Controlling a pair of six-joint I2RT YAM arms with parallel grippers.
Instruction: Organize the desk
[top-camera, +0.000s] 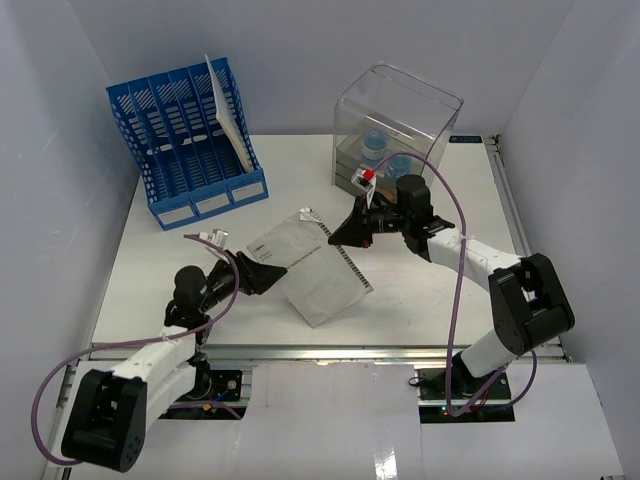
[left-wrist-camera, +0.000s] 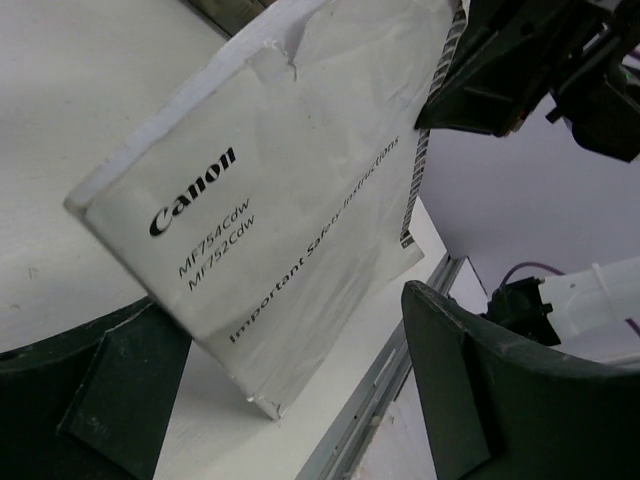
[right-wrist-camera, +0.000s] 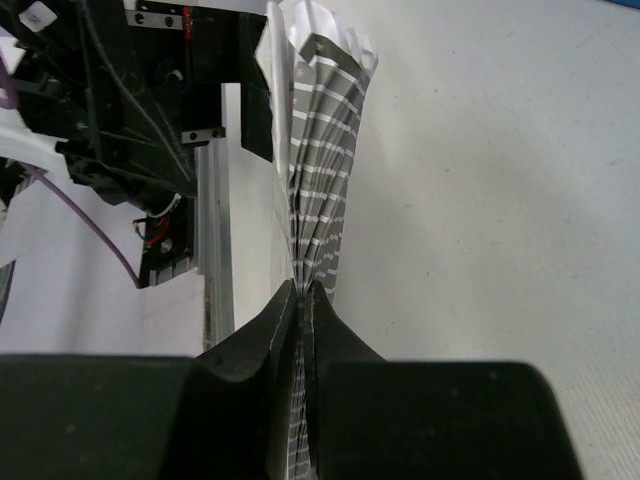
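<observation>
Plainly, the white table (top-camera: 420, 310) fills the middle of the overhead view, with pale walls on three sides and an aluminium rail (top-camera: 330, 352) along its near edge, where both arm bases sit. Near its centre is a grey-white Canon booklet (top-camera: 310, 270), printed with model numbers and "Important Safety Instructions" and edged on one side with a striped band. The right end effector (top-camera: 345, 235) has its fingers pressed together on that striped edge, pinching the booklet; its wrist view shows the pages fanning out from the closed tips (right-wrist-camera: 300, 300). The booklet looks tilted, held up clear of the table surface. The left end effector (top-camera: 265, 272) sits at the booklet's opposite side with its fingers (left-wrist-camera: 480, 400) spread wide, the booklet between them; whether they touch it I cannot tell. At the table's far left stands a blue slotted file rack (top-camera: 190, 150) with white paper (top-camera: 225, 110) upright in one slot. At the far right stands a clear plastic drawer box (top-camera: 395, 125) with blue items inside.
</observation>
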